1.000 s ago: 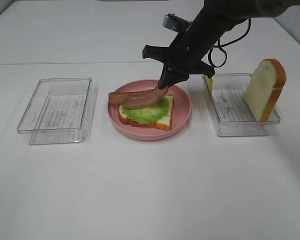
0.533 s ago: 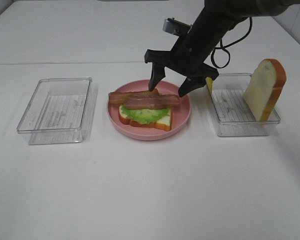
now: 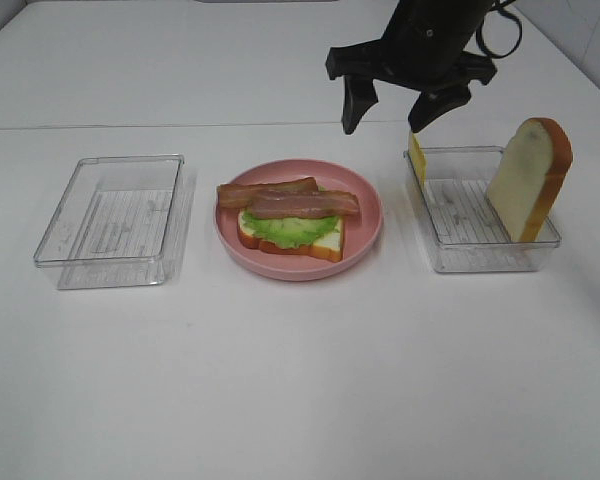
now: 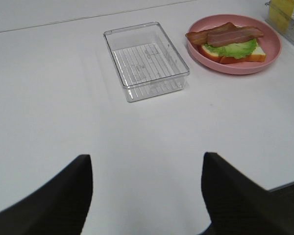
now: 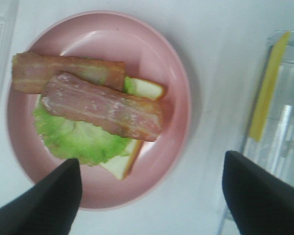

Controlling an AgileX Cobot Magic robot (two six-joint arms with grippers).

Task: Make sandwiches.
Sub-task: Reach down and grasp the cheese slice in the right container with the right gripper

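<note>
On the pink plate [image 3: 365, 222] lies a bread slice [image 3: 325, 244] with green lettuce [image 3: 295, 229] and two bacon strips [image 3: 302, 204] on top; it also shows in the right wrist view [image 5: 103, 105] and the left wrist view [image 4: 232, 36]. A second bread slice [image 3: 528, 178] leans upright in the right clear tray [image 3: 480, 255]. A yellow cheese square [image 3: 417, 158] stands at that tray's left wall. My right gripper [image 3: 388, 112] is open and empty, high above the plate's far right edge. My left gripper [image 4: 147, 191] is open and empty over bare table.
An empty clear tray [image 3: 115, 220] stands left of the plate and shows in the left wrist view [image 4: 146, 58]. The white table [image 3: 300, 380] stretches bare toward the front. The right arm's black body and cable hang over the far right.
My right gripper let go of the second bacon strip onto the lettuce, opened, then rose and moved back and right, away from the plate.
</note>
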